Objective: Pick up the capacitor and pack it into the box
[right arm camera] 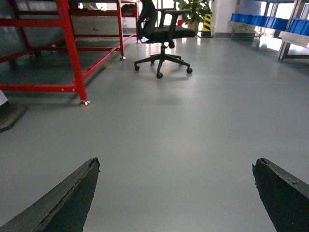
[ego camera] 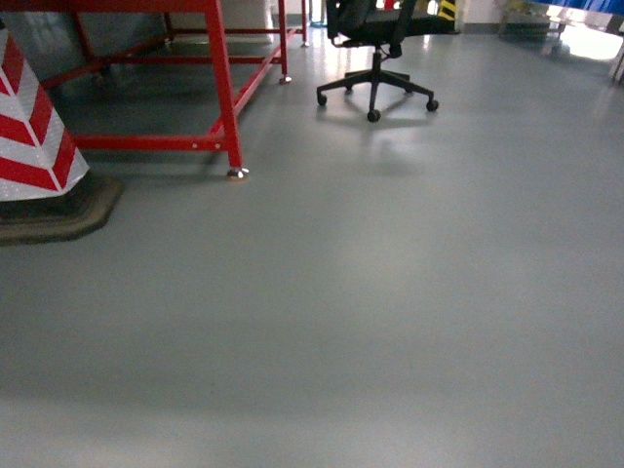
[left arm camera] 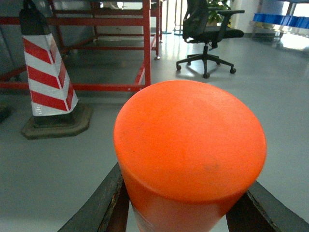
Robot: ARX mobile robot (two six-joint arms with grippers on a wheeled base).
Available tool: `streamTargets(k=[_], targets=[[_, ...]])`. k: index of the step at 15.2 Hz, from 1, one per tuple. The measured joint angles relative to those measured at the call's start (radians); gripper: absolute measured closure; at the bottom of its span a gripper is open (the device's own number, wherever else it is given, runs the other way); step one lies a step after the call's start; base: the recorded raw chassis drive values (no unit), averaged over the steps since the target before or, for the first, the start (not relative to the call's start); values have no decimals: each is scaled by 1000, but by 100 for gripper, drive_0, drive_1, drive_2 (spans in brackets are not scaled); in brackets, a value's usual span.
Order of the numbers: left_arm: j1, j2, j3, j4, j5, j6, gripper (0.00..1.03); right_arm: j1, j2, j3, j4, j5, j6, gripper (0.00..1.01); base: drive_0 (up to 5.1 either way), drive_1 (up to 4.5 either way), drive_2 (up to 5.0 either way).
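Left wrist view: I see a large orange cylinder with a smooth flat end face (left arm camera: 190, 145), the capacitor, filling the centre of the frame. It sits between the two dark fingers (left arm camera: 99, 203) of my left pincer (left arm camera: 186, 212), which pinches it from both sides, end face toward the camera. The pale pink box does not appear in any of the three views.

Right wrist view: my right pincer (right arm camera: 176, 193) is spread wide, with nothing between its two dark fingertips (right arm camera: 67, 198), only bare grey floor (right arm camera: 183, 135).

Surroundings: a red-and-white striped traffic cone on a dark base (left arm camera: 48, 77) stands on the floor at the left, just in front of a red steel frame (ego camera: 219, 88). A black office chair on castors (ego camera: 375, 58) stands farther back, well apart from the frame. Blue plastic bins on shelving (right arm camera: 260, 20) line the far right wall, and a green potted plant (right arm camera: 193, 9) stands at the back, behind the chair. Neither pincer is visible in the head view.
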Motion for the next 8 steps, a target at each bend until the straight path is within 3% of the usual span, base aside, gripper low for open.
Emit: streamTargets(k=[8], targets=[[0, 0, 0, -1, 3, 0, 59, 0, 0, 0, -2, 0, 0, 3, -498, 239, 239]])
